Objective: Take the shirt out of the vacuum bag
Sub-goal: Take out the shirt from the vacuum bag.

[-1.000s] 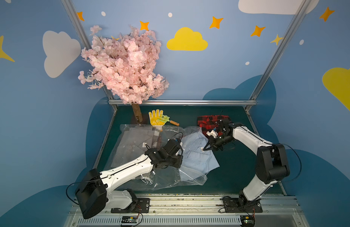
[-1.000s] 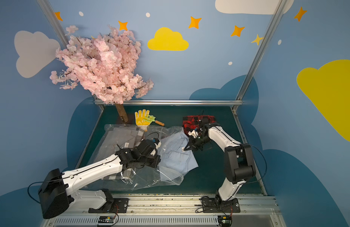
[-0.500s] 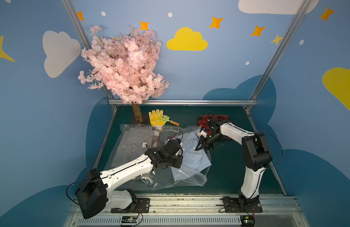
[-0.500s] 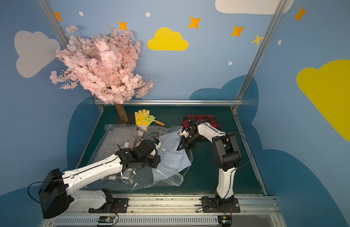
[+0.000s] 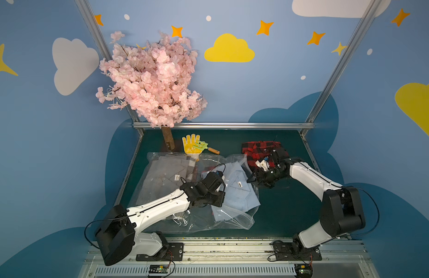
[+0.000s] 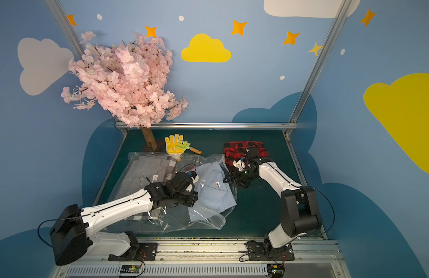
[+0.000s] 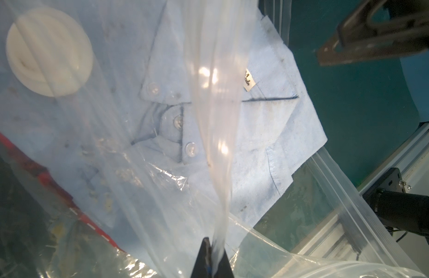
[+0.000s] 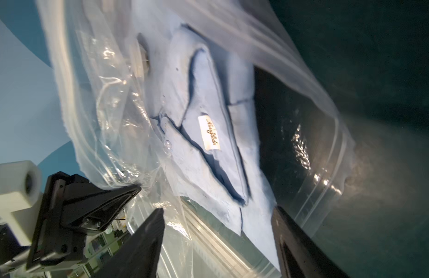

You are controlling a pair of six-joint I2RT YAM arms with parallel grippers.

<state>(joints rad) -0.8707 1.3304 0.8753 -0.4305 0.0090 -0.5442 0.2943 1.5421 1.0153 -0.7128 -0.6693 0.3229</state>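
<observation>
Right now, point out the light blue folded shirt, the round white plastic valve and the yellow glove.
light blue folded shirt (image 5: pixel 242 198), in a top view, on the chest below the collar.
round white plastic valve (image 7: pixel 48 51), left wrist view, on its centre.
yellow fabric glove (image 5: pixel 190 148), in a top view, on the palm.

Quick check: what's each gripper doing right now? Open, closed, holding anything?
Left gripper: closed, pinching a fold of the vacuum bag.
Right gripper: open, holding nothing.

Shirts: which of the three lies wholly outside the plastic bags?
The red-and-black checked shirt, far right; the grey shirt and light blue shirt lie at least partly in clear plastic.
</observation>
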